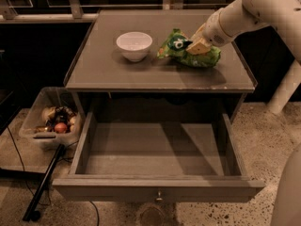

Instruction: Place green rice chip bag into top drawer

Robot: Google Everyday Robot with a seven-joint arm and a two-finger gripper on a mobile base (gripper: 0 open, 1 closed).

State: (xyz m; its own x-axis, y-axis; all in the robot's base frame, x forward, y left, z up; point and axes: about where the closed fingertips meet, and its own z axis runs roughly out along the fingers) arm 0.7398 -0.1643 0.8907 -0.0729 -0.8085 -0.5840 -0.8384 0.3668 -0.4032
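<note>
pincer (pixel 192 45): pressed onto green rice chip bag (pixel 172 43) on tabletop (pixel 101 67) | grip: closed | top drawer (pixel 117 188): open

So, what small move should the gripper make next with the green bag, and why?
Probably lift the green rice chip bag a little off the tabletop: the gripper sits on the bag, the bag lies beside the white bowl, and the top drawer below is already open.
</note>
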